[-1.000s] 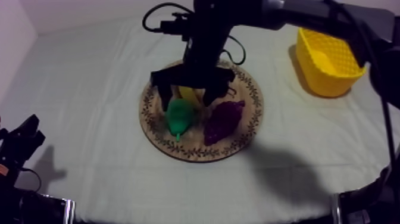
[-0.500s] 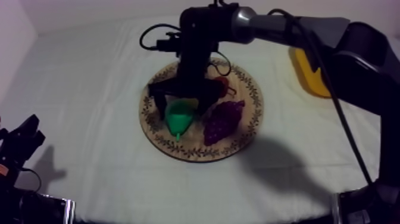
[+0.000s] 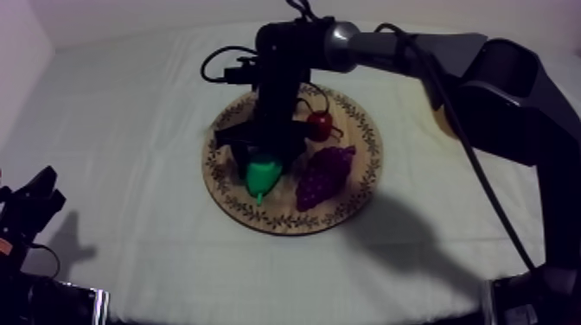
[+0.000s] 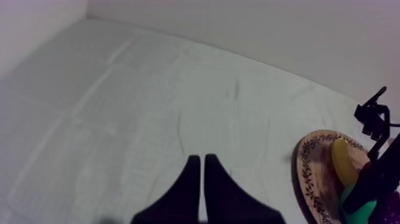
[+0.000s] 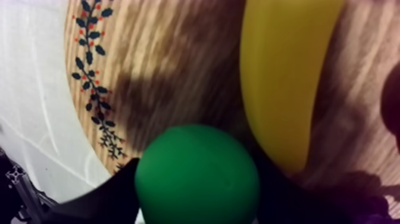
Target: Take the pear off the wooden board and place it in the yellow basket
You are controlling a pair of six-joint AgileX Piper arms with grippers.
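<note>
Two black fingers of the right gripper [image 3: 262, 156] are closing round the pear [image 3: 261, 175], one on each side of it. In the right wrist view they stand by the green fruit on both flanks, not yet clamped on it. The pear lies on the board [image 3: 285, 221], on the half nearer the left arm, with its thin end pointing toward the near rim. It rests on the wood while the gripper closes. The right arm [image 3: 484, 69] reaches in from the upper right and stands over the middle of the board.

Just beside the pear, on the far side, lies the banana [image 5: 286, 77], close enough to look as if it touches the pear in the right wrist view. The grapes [image 3: 324, 175] lie next to the pear on the side toward the right arm, and the small red fruit [image 3: 320, 126] sits beyond them. A ring of dark leaf sprigs with red dots runs round the rim of the board.

The left gripper [image 3: 35, 204] sits low at its own side over the bare cloth [image 3: 130, 104], well apart from the board. Its fingers lie together as a narrow wedge and hold nothing.
</note>
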